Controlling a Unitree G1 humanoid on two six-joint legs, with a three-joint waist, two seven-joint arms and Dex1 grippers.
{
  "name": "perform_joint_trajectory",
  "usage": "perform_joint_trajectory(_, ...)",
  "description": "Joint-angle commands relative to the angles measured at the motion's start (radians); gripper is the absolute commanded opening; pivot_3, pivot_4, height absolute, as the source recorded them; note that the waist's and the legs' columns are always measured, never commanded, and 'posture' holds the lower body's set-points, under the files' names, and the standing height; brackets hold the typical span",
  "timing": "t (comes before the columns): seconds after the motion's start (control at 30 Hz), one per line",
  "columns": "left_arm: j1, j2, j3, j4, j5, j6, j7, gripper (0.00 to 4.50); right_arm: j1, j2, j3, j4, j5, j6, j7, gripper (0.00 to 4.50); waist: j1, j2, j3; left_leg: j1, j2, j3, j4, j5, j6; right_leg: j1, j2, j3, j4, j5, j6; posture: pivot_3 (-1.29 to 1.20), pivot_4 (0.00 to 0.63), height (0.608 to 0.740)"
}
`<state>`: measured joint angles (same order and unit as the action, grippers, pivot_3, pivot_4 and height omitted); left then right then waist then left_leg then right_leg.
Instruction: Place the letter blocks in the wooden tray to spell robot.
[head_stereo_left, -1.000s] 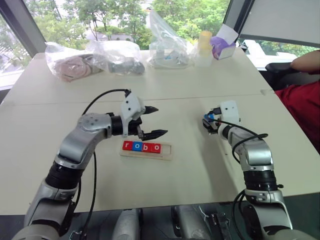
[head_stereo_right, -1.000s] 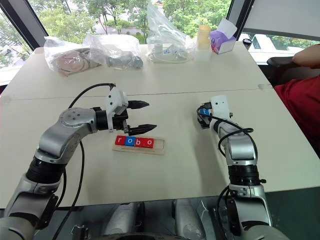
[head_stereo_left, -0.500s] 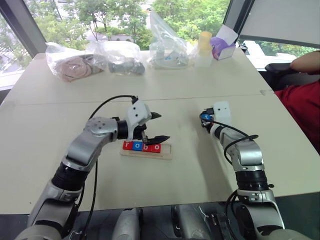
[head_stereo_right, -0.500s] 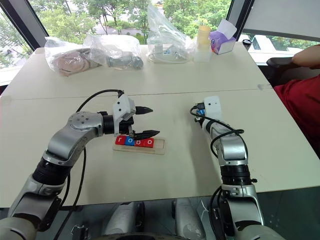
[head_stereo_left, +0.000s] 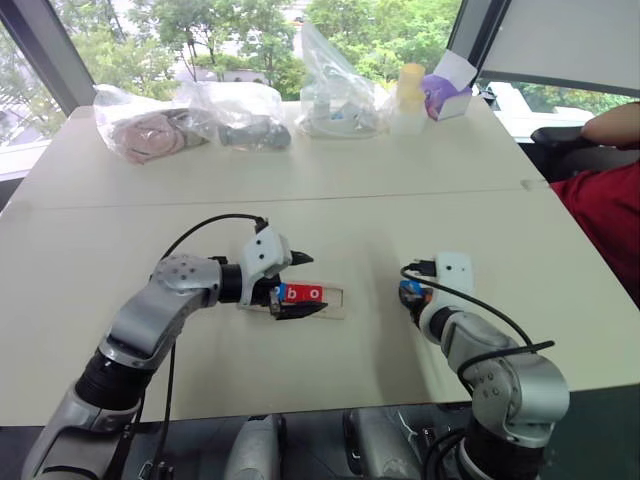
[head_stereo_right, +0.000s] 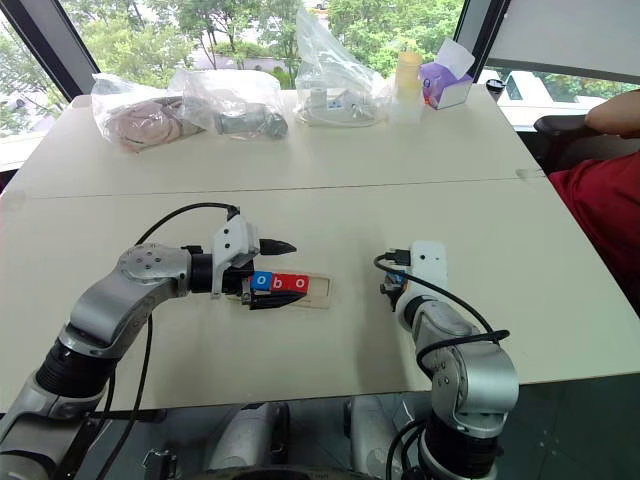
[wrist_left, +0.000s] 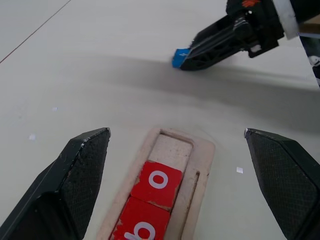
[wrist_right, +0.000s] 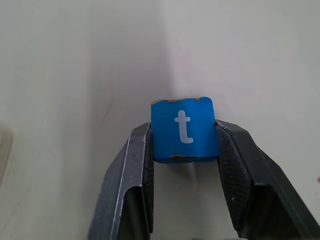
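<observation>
Your blue square tile with the white lowercase t (wrist_right: 184, 128), flat and a little chipped at its corners, sits pinched between the two black textured fingers (wrist_right: 129, 180) of the right gripper (wrist_right: 184, 145), which is closed on its two side edges and holds it above the pale matte tabletop (head_stereo_left: 400, 190). The long narrow pale-wood tray (wrist_left: 200, 155), with its thin raised rim and rounded end, lies flat on the table to the left of that gripper, well apart from it. In the tray you can see a red square tile marked o (wrist_left: 158, 181) and, touching it, a red tile marked b (wrist_left: 141, 227); in the head view a blue tile (head_stereo_right: 261, 282) lies next along the row, and the slot beyond the red o is bare wood. Your left gripper (head_stereo_left: 297, 285) hovers right at the tray with its black pointed fingers (wrist_left: 75, 175) spread wide, one on each side of it, hiding the tray's left end. Along the far edge of the table stand crinkled clear plastic bags (head_stereo_left: 335, 85), a pale yellow cylindrical bottle (head_stereo_left: 408, 88) and a purple tissue box (head_stereo_left: 445, 90). A person's red sleeve (head_stereo_left: 610, 215) shows at the right.
</observation>
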<state>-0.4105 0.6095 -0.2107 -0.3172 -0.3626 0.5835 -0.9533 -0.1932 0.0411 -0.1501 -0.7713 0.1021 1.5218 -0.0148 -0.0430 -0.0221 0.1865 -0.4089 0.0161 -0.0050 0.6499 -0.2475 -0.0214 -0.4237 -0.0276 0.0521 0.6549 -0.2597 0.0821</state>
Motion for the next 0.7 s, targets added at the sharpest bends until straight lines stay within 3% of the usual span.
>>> perform_joint_trajectory(0.03, -0.008, -0.014, 0.009, -0.017, -0.007, -0.008, 0.011, 4.50, -0.013, 0.045, -0.032, 0.000, -0.006, 0.022, -0.010, 2.24, 0.001, 0.000, 0.000, 0.000, 0.000, 0.000, 0.000, 0.000, 0.000, 0.000, 0.000, 0.000, 0.000, 0.000, 0.000, 0.00, 0.150, 0.740)
perform_joint_trajectory(0.17, 0.001, -0.018, 0.010, -0.020, -0.012, -0.002, 0.010, 4.50, -0.043, -0.013, -0.031, -0.006, 0.010, 0.017, 0.022, 4.19, 0.001, 0.000, 0.000, 0.000, 0.000, 0.000, 0.000, 0.000, 0.000, 0.000, 0.000, 0.000, 0.000, 0.002, 0.003, 0.00, 0.150, 0.740)
perform_joint_trajectory(0.23, 0.005, -0.013, 0.020, -0.024, -0.024, 0.007, 0.003, 4.50, -0.067, -0.045, -0.046, -0.015, 0.025, -0.004, 0.054, 4.19, 0.000, 0.000, 0.000, 0.000, 0.000, 0.000, -0.001, 0.000, 0.000, 0.000, 0.000, 0.000, 0.000, 0.002, 0.004, 0.00, 0.150, 0.740)
perform_joint_trajectory(0.37, 0.016, 0.031, 0.046, -0.023, -0.026, -0.004, -0.021, 4.50, -0.066, -0.354, 0.000, 0.011, 0.136, -0.272, 0.356, 4.19, -0.001, 0.001, 0.001, 0.000, -0.001, 0.001, -0.001, 0.000, 0.000, 0.000, 0.000, 0.000, -0.002, 0.001, 0.003, 0.00, 0.150, 0.740)
perform_joint_trajectory(0.47, 0.013, 0.063, 0.098, -0.045, -0.095, 0.019, -0.057, 4.50, -0.008, -0.582, 0.005, 0.144, 0.183, -0.579, 0.647, 4.19, -0.001, 0.000, 0.001, 0.000, -0.002, 0.001, -0.002, 0.000, 0.000, 0.001, 0.001, -0.001, -0.004, 0.001, 0.004, 0.00, 0.150, 0.740)
perform_joint_trajectory(0.6, 0.015, 0.146, 0.137, -0.103, -0.200, 0.108, -0.138, 4.50, 0.016, -0.757, 0.015, 0.390, 0.211, -0.902, 0.949, 4.19, -0.001, 0.000, 0.001, 0.000, -0.001, 0.003, -0.002, -0.001, 0.001, 0.002, 0.002, -0.001, -0.005, 0.001, 0.004, 0.00, 0.150, 0.740)
perform_joint_trajectory(0.7, 0.023, 0.215, 0.147, -0.141, -0.239, 0.140, -0.185, 4.50, 0.012, -0.823, 0.071, 0.547, 0.204, -1.051, 1.092, 4.19, -0.001, -0.001, 0.001, 0.000, -0.001, 0.003, -0.002, -0.001, 0.001, 0.002, 0.002, -0.001, -0.005, 0.001, 0.004, 0.00, 0.150, 0.740)
